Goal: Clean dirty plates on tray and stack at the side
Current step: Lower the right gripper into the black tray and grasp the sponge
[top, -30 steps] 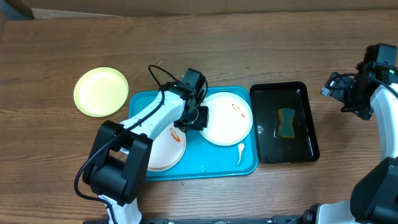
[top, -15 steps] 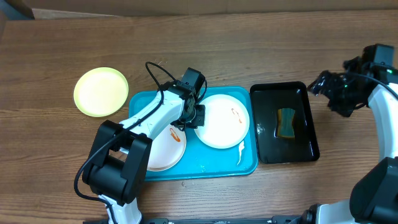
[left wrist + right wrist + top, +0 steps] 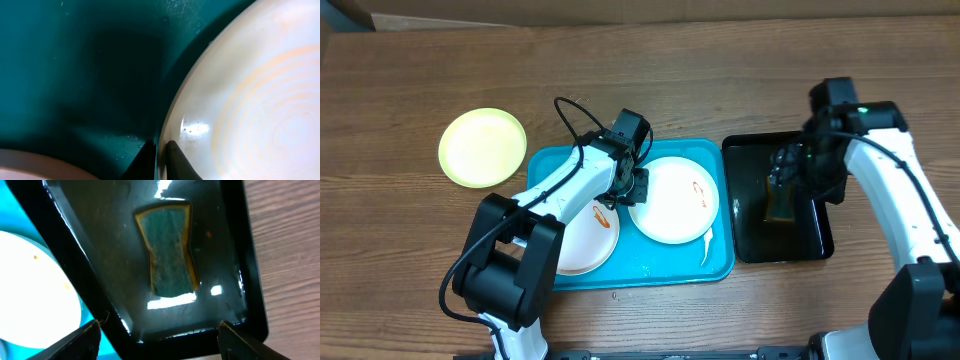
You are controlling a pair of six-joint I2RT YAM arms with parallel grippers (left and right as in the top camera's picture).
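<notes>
Wood-grain tabletop (image 3: pixel 720 60) with a glossy turquoise tray (image 3: pixel 715 265), round-cornered and rimmed. On it lie two round white plates, each smeared orange. The left gripper (image 3: pixel 161 155) pinches the rim of the right-hand plate (image 3: pixel 672 200). The left-hand plate (image 3: pixel 585 240) lies partly under that arm. A yellow-green plate (image 3: pixel 482 147) rests on the tabletop beside the tray. The right gripper (image 3: pixel 158 325), fingers spread wide, hovers over a waisted green sponge (image 3: pixel 170 250) in a wet black tray (image 3: pixel 817 235).

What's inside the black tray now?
One sponge, green face with yellow edges, lies flat in the black tray, whose floor looks wet and glossy. The open right end effector hovers above it. Overhead, the arm covers part of the tray.
</notes>
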